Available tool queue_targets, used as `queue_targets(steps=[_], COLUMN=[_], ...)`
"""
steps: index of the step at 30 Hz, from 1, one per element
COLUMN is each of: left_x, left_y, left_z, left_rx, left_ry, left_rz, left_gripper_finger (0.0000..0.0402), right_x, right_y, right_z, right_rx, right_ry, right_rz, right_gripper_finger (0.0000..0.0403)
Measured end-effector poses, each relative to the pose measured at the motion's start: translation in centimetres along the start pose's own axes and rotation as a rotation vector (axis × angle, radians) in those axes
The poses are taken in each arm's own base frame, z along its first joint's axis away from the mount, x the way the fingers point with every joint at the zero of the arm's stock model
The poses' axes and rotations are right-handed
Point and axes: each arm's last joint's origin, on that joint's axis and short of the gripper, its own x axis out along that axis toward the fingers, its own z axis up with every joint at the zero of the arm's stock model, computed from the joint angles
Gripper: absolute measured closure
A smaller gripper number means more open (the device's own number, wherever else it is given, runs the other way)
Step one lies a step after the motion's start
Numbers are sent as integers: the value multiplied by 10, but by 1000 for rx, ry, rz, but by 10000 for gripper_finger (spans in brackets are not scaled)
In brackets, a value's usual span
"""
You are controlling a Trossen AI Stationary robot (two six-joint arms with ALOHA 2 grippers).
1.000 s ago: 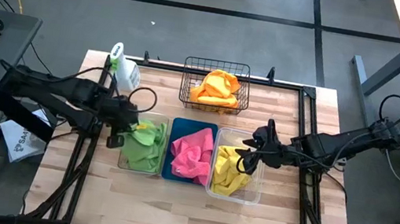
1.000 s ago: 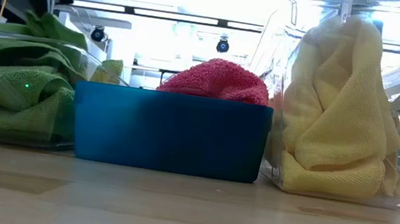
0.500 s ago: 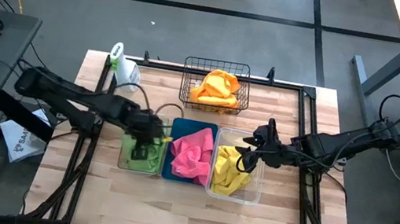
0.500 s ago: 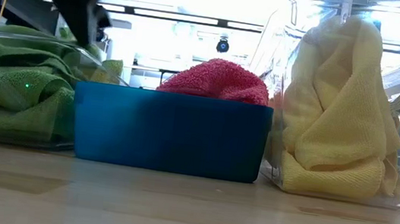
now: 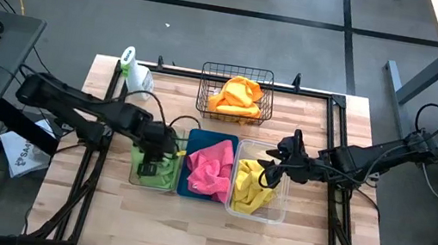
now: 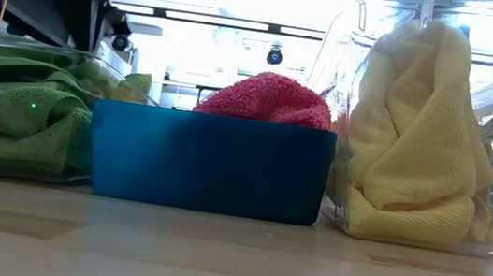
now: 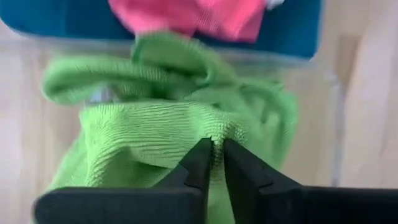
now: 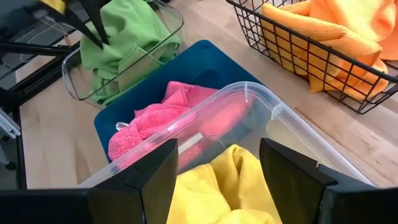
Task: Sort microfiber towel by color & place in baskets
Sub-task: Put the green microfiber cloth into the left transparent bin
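Observation:
Green towels (image 5: pixel 156 170) fill the left clear tub (image 5: pixel 132 177). A pink towel (image 5: pixel 211 166) lies in the blue tub (image 5: pixel 186 159). Yellow towels (image 5: pixel 251 188) fill the right clear tub (image 5: pixel 276 215), and orange towels (image 5: pixel 238 97) lie in the black wire basket (image 5: pixel 206 94). My left gripper (image 5: pixel 152 160) is down in the green tub, shut on the top green towel (image 7: pixel 155 124); the low view shows it as a dark shape (image 6: pixel 93 6). My right gripper (image 5: pixel 268 170) hovers open over the yellow towels (image 8: pixel 230 180). My left gripper pinches a small ridge of the top green towel (image 7: pixel 213 138) between its two fingertips, coming from above and pointing down. The towel lies bunched in the clear tub on the other green cloth, slack around the fingers.
A white spray bottle (image 5: pixel 134 71) stands at the table's far left corner. The three tubs stand side by side mid-table, with the wire basket (image 8: pixel 280 56) behind them. Bare wood (image 5: pixel 185 230) lies toward the near edge. A desk with a keyboard stands left of the table.
My left gripper has moved from the green tub's left edge rightward over the tub and down into it. The green towel that stood high at that edge now lies lower inside the tub. My right arm has kept still.

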Motion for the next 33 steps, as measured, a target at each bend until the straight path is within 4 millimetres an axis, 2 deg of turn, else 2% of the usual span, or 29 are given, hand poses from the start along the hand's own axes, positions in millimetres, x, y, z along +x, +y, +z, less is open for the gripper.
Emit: queue_targets(steps=[4,8,12,15,18,23,27,33], left_x=[-25,-44,-54,-56,-48,-20,5,29], left_y=[-3,-3,-1,-1,-1,2,3,2], left_z=[9,12,0,-16,-25,-34,-33,-27], left_rx=[35,51,23,7,18,20,18,18], left_ry=[-82,-93,37,151,178,209,171,143], left_rz=[-1,30,64,88,91,99,92,94], left_gripper_finger=[327,273,226,205,198,197,197,197], right_x=[0,0,0,0,0,0,0,0], right_y=[0,0,0,0,0,0,-1,-1], right_z=[0,0,0,0,0,0,1,1], right_rx=[-2,-5,-6,-11,-23,-26,-27,-24], right_ry=[-10,-13,-13,-13,-12,-11,-29,-30], right_rz=[-9,-8,-8,-9,-9,-12,-29,-29], right_gripper_finger=[183,183,183,183,183,183,183,183])
